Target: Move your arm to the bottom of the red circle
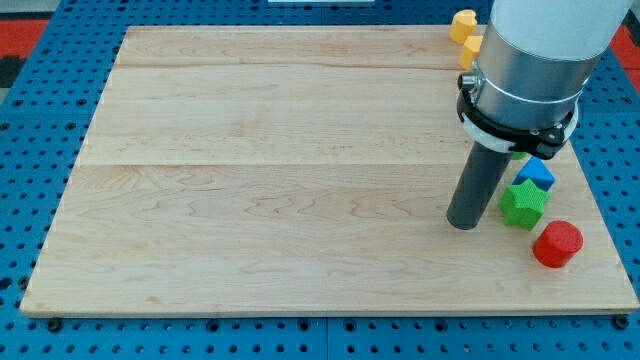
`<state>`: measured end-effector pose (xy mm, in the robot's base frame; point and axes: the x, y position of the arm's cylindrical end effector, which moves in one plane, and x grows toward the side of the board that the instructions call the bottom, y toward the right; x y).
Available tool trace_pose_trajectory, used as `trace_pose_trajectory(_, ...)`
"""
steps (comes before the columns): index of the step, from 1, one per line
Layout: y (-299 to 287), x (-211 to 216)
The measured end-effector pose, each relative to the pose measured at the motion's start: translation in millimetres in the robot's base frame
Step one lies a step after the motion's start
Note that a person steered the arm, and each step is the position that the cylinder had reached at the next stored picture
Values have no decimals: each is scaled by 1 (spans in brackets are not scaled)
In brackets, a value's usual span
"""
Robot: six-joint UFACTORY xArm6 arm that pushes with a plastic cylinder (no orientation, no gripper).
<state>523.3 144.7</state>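
Observation:
The red circle block lies near the board's bottom right corner. My tip is the lower end of a dark rod; it rests on the board to the left of the red circle and slightly higher in the view. A green star block stands between the rod and the red circle, close to the rod's right side. A blue block sits just above the green star, partly hidden by the arm.
Two yellow blocks sit at the board's top right edge, partly hidden by the arm's grey body. The wooden board lies on a blue pegboard; its right edge runs just past the red circle.

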Motion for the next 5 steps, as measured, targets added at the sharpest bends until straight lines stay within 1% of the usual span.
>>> trace_pose_trajectory(1, -2, -2)
trace_pose_trajectory(2, -13, -46)
trace_pose_trajectory(3, -15, -48)
trace_pose_trajectory(5, -15, 47)
